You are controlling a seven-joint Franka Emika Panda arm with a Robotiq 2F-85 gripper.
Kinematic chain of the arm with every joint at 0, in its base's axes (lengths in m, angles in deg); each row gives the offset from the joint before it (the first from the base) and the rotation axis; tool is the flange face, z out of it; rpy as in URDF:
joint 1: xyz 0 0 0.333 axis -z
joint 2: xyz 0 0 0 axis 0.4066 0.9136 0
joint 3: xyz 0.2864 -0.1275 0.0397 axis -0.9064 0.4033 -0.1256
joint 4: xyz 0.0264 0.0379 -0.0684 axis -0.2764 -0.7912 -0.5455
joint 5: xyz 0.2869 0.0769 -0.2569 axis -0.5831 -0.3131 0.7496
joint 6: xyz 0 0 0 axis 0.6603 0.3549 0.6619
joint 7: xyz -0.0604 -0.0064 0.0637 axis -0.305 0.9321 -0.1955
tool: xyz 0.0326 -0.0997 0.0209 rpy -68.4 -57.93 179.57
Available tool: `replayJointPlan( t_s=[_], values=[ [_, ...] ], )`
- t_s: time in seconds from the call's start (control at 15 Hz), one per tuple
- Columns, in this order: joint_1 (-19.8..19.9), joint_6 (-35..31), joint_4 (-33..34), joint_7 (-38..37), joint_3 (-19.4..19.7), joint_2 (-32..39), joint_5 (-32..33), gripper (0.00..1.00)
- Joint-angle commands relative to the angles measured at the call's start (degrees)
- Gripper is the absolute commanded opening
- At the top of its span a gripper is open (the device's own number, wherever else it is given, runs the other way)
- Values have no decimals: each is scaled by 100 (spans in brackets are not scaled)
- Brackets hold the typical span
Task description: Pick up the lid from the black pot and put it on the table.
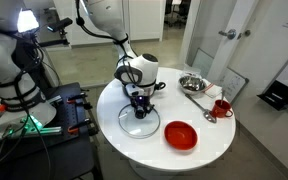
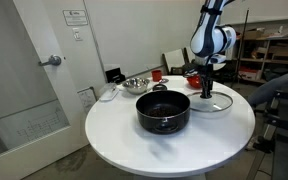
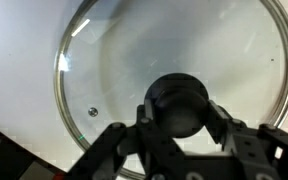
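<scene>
The glass lid [image 3: 134, 70] with its dark centre knob [image 3: 177, 103] lies flat on the white table [image 1: 210, 140], seen in both exterior views [image 1: 139, 127] [image 2: 214, 104]. My gripper [image 3: 179, 125] stands straight above it, its two fingers closed on either side of the knob [image 1: 139, 103] [image 2: 206, 90]. The black pot [image 2: 162, 110] stands uncovered at the table's middle, beside the lid; in an exterior view it is mostly hidden behind my arm [image 1: 154, 87].
A red bowl [image 1: 181, 134] sits near the table edge next to the lid. A shiny steel bowl [image 1: 191, 83] [image 2: 135, 84], a red mug [image 1: 221, 107] and a spoon lie further along. A door and equipment stand around the table.
</scene>
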Motion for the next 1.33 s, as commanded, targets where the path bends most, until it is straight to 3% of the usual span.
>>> replayJointPlan(
  t_s=[0.0, 0.07, 0.13, 0.4, 0.8, 1.13, 1.27],
  values=[
    [-122, -33, 20, -150, 70, -22, -92, 40],
    [-127, -28, 19, -158, 73, -22, -89, 39],
    [-136, -25, 21, -172, 80, -19, -84, 62],
    [-180, -19, 39, -256, 114, -8, -63, 98],
    [-366, 122, -200, -403, 181, -533, 29, 100],
    [-1005, 867, -694, -963, 602, -1781, 844, 100],
    [-1024, 1361, -798, -1166, 516, -2297, 1267, 100]
  ],
)
